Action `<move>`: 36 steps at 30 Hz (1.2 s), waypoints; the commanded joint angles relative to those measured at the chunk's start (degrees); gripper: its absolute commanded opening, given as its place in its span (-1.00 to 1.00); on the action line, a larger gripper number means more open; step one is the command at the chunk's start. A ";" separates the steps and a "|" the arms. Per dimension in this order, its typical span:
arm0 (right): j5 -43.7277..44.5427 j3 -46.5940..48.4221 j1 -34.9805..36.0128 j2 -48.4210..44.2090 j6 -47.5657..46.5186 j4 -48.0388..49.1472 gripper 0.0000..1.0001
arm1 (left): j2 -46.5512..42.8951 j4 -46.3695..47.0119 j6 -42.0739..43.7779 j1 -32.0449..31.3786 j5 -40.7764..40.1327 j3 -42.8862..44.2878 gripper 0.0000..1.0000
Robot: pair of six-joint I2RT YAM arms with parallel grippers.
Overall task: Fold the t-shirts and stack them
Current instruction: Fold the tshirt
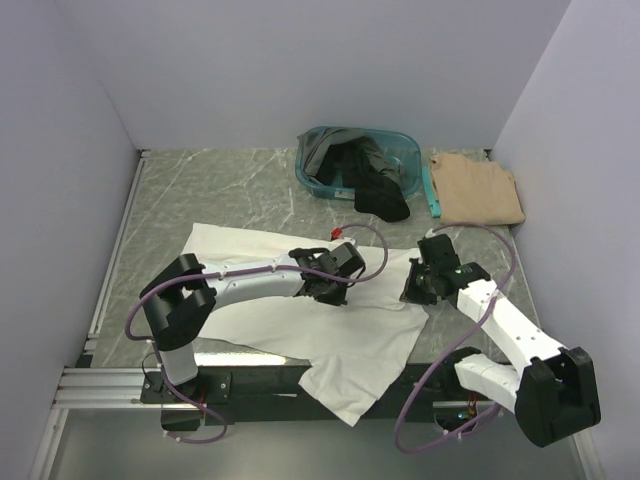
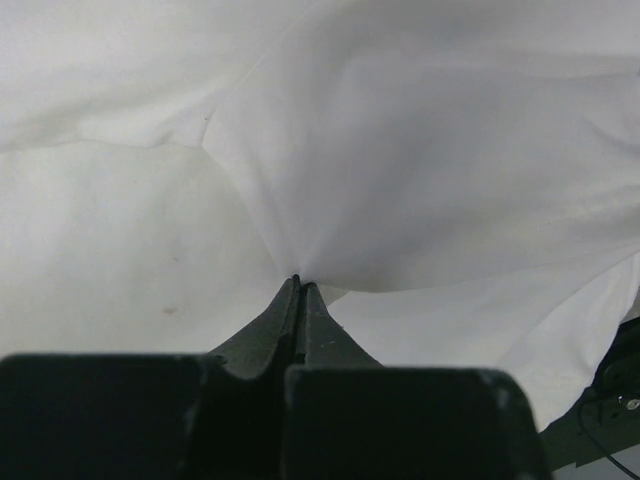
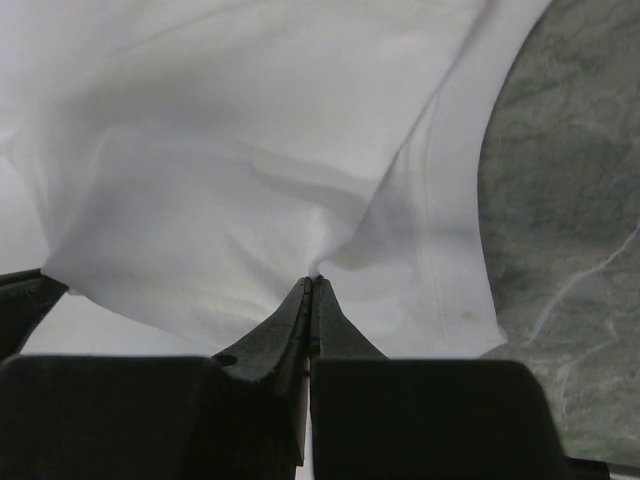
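Behind both claws, at the near edge of the table (image 1: 220,190), one corner of the white t-shirt (image 1: 350,345) hangs over the edge. The remainder lies spread and creased on the surface, under and between the two arms.

Left gripper (image 2: 298,282): jaws pressed together, pinching a small peak of the white cloth. Creases radiate outward from the tips. The pinch sits near the middle of the shirt.

Right gripper (image 3: 313,280): jaws pressed together on a fold close to a hemmed edge of the same shirt. Bare table shows just to the right of the tips.

Well beyond the claws, the teal basket (image 1: 312,182) holds the dark t-shirts (image 1: 378,180), one of them spilling over the near rim. The tan t-shirt (image 1: 478,190) lies flat just to the right of the basket.

Fault conditions, assessed:
- Slip. Each claw holds only a thin nip of cloth. A fast lift or pull is likely to draw the fabric out.
- Uneven fold. If the claws travel at different rates, the panel will probably twist.
- Drag-off. The overhanging corner adds weight toward the near edge and may pull the shirt off the table.
- Double layer. The views do not show whether either pinch takes one layer or two.
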 commanded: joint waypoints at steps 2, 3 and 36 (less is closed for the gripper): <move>-0.39 -0.81 1.20 -1.69 0.22 -2.37 -1.00 | -3.36 -0.28 1.97 -0.14 2.42 -0.38 -0.99; -0.56 -0.99 1.38 -1.78 0.22 -2.38 -0.99 | -3.27 -1.07 2.14 -0.05 2.68 -0.29 -0.99; 5.15 13.34 -0.28 19.37 1.01 14.23 0.62 | -14.96 9.81 1.53 36.39 4.17 -11.80 0.99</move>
